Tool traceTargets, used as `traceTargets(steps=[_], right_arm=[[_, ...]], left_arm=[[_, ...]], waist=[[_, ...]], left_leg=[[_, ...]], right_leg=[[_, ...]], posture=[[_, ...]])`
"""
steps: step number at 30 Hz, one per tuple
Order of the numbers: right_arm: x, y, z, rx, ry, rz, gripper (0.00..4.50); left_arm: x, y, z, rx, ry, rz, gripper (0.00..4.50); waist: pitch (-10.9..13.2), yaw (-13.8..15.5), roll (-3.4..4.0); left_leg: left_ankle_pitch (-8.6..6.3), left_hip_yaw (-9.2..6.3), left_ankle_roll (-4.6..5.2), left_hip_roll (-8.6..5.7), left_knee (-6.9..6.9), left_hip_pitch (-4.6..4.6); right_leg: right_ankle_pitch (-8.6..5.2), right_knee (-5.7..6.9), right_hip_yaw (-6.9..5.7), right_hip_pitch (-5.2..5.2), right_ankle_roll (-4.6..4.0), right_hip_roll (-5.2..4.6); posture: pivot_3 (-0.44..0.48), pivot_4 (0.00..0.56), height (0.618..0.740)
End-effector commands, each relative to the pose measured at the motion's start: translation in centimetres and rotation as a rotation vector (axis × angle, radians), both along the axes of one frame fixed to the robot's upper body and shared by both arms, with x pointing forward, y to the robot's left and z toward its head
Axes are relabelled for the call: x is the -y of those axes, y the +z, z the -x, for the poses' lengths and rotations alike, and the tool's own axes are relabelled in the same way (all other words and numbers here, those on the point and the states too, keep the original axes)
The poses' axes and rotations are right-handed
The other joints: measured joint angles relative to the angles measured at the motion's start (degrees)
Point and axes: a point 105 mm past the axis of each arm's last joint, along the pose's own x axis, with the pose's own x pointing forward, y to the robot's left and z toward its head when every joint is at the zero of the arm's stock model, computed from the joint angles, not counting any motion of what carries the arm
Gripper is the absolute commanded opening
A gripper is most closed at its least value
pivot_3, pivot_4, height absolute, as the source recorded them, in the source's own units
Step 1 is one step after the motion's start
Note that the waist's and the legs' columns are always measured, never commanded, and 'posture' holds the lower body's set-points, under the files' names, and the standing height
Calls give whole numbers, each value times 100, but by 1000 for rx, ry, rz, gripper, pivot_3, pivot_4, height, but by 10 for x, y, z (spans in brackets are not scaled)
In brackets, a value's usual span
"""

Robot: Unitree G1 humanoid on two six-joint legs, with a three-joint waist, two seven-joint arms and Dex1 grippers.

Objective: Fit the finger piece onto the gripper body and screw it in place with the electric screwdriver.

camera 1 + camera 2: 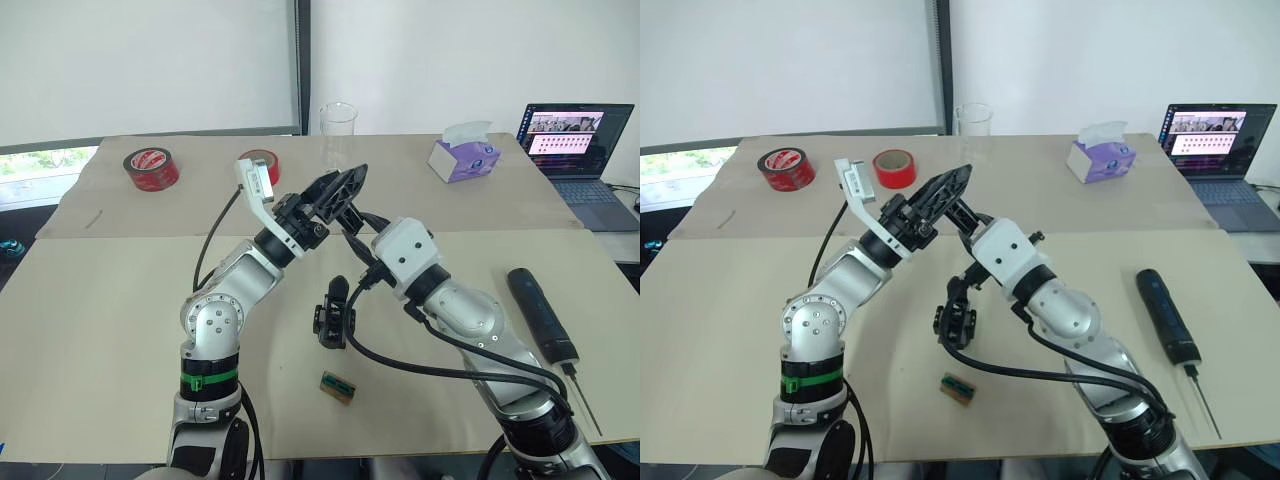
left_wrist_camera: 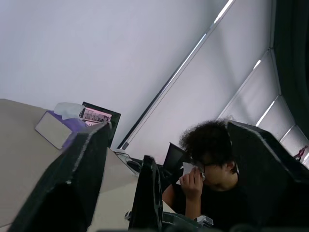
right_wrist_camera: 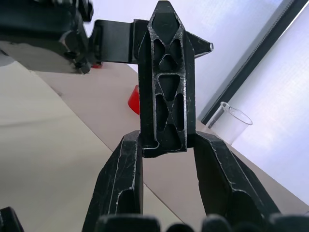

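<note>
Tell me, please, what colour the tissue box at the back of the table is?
The tissue box is purple with white tissue on top, clearest in the left eye view.

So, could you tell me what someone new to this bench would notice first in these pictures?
The two arms meet raised over the middle of the table, the right gripper clamping a black latticed, tapering finger piece with the left gripper at its tip. Below them the small black blocky gripper body stands on the tan table, and the long black cylindrical electric screwdriver lies at the robot's right.
</note>
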Motion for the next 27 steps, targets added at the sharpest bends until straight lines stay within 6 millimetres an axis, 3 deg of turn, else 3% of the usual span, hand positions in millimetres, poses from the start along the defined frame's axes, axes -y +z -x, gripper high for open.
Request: traceTargets(steps=[1, 5, 12, 13, 17, 20, 22, 27], right_arm=[[5, 16, 4, 73, -14, -22, 1133], [9, 17, 2, 79, -29, -26, 1132], [15, 19, 7, 25, 16, -77, 1132], [17, 17, 7, 0, 22, -84, 2153], [37, 11, 27, -93, 170, -47, 3592], [59, 3, 44, -359, 302, -49, 4491], [66, 8, 48, -457, 353, -72, 4491], [51, 22, 60, -660, 534, -103, 4491]], left_arm=[[-2, 10, 6, 39, -1, 25, 1741], [-4, 9, 5, 36, 5, 18, 2], [-12, 23, 5, 90, 29, 102, 0], [-13, 25, 5, 98, 30, 112, 0], [-23, 36, 8, 150, -55, 116, 0], [-24, 34, 18, 194, -246, -37, 0], [-25, 33, 21, 196, -343, -110, 0], [-13, 17, 44, 206, -654, -358, 0]], waist=[[0, 1, 0], [0, 0, 0], [0, 9, 0], [0, 12, 0], [0, 15, 0], [2, -6, 3], [3, -45, 6], [3, -91, 6]], left_leg=[[0, 0, 0, 0, 0, 0], [0, 0, 0, -1, 0, -3], [0, 0, 0, -1, 0, -2], [0, 0, 0, -1, 1, -3], [-1, 0, 2, -1, 0, -4], [-10, 0, 17, -1, 0, -6], [-27, 6, 47, 0, 1, 3], [-31, 5, 54, 12, -12, 12]], right_leg=[[0, 0, 0, -1, 0, -1], [0, -2, -1, -2, 0, 0], [0, -1, -1, -1, -1, -1], [0, -3, -1, 0, 0, -2], [0, -4, -2, -1, -1, -1], [0, -5, -6, 2, 0, 2], [0, -3, 1, 5, -1, 4], [-4, -2, -5, 8, -12, 15]], posture=[[0, 150, 740], [0, 150, 740], [0, 150, 740], [0, 150, 740], [0, 150, 740], [0, 150, 740], [0, 150, 740], [0, 150, 740]])
